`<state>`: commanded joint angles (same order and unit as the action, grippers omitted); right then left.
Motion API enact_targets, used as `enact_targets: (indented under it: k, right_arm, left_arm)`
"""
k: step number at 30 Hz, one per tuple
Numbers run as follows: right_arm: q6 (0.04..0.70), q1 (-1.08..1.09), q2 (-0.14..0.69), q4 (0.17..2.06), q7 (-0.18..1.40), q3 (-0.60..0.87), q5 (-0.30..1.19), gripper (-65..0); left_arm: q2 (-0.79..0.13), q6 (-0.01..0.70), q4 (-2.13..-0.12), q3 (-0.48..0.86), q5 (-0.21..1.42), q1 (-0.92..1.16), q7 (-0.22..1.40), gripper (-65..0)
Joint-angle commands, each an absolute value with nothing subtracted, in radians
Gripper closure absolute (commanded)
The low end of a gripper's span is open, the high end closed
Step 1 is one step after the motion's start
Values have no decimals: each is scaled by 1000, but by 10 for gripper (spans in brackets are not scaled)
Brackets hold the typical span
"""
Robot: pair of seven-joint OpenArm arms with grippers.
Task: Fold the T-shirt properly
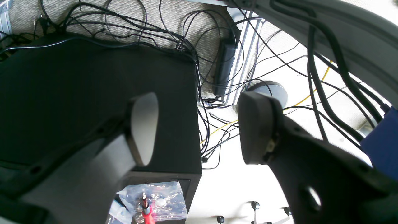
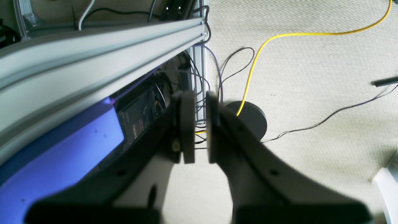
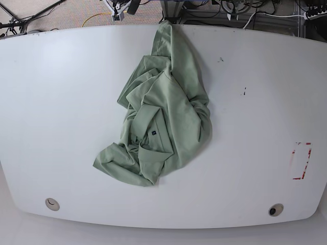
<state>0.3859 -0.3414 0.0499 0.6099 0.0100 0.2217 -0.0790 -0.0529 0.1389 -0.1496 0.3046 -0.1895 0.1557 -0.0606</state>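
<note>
The T-shirt (image 3: 163,117) lies crumpled in a pale green heap in the middle of the white table (image 3: 61,102). Its collar and small dark neck label (image 3: 154,132) face up, and one end reaches the table's far edge. Only the tips of my grippers show in the base view. In the left wrist view my left gripper (image 1: 199,127) hangs open over the floor, holding nothing. In the right wrist view my right gripper (image 2: 200,124) has its fingers nearly together with a narrow gap and nothing between them. It is beside the table frame, above the carpet.
Below the left gripper are a black box (image 1: 93,87), tangled cables (image 1: 217,46) and a plastic bag (image 1: 152,202). An aluminium rail (image 2: 93,53), a yellow cable (image 2: 252,68) and a round black base (image 2: 252,116) are near the right gripper. A red mark (image 3: 301,161) is at the table's right.
</note>
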Motion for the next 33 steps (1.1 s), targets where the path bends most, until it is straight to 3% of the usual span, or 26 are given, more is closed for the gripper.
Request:
enact_targets:
  k: [9,20,33]
  right_arm:
    - [386,-463,30,796,18,222,-81,-49]
    - [392,-673,7,1052,18,222,-73,-49]
    - [394,-992,-44,1500,18,222,-70,-49]
  left_arm:
    - [-54,140,-214,305,-193,240,-183,-376]
    - [-54,142,-684,302,-196,545,-179,-376]
    - [-59,143,-1185,302,-189,862,-130,-376]
